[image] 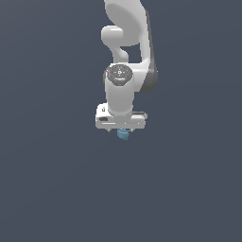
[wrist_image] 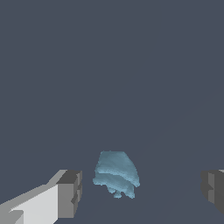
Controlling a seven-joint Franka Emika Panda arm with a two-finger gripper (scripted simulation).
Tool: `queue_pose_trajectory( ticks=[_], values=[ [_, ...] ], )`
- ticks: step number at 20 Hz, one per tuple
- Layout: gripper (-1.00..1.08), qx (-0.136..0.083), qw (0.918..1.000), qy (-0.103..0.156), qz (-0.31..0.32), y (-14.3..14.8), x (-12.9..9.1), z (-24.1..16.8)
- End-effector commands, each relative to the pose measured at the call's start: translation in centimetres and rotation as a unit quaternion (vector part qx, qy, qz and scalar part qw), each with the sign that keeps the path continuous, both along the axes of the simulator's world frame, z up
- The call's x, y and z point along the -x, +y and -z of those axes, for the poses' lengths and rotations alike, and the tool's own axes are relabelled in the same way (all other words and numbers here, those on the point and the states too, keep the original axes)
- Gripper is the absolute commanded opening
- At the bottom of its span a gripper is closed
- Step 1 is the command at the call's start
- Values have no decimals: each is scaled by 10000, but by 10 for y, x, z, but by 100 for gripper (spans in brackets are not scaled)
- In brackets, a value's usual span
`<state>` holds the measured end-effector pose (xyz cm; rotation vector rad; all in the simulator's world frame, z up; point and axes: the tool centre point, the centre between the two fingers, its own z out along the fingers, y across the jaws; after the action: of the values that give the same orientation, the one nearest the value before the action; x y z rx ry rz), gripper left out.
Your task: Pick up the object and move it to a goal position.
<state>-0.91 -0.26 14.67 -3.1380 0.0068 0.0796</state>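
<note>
Everything around is one flat dark grey-blue ground, with no edge, no wall and no mark on it; I cannot see where a table ends or if there is one. No goal sign shows in either view.

The white arm comes down from above, and its pincer points at the floor. Just under the pincer, a small teal-blue lump peeks out. In the wrist view the same lump lies between the two fingers, nearer to one of them, and it touches neither. The gaps on both sides are plain, so the pincer is released, spread wide, and grasps nothing.

I judge that the step in hand is the approach for the pick: the fingers stand on both sides of the lump, but the squeeze is not yet made. The next move calls, I think, for a little centring so the lump sits midway, perhaps a bit lower, and then closing. The lump is tiny and uneven, so it may slip or roll if one finger reaches it first.

By count: one arm, one pincer with two fingers, one lump.
</note>
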Motion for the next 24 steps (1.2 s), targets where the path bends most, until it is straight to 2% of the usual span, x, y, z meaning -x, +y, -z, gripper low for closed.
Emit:
queue_pose_trajectory(
  ticks=[1, 11, 24],
  values=[
    [100, 0, 10000, 0, 0, 0, 0, 0],
    [100, -100, 9997, -123, 172, -12, -7, -10],
    [100, -85, 9994, -131, 317, -9, -2, -4]
  ],
)
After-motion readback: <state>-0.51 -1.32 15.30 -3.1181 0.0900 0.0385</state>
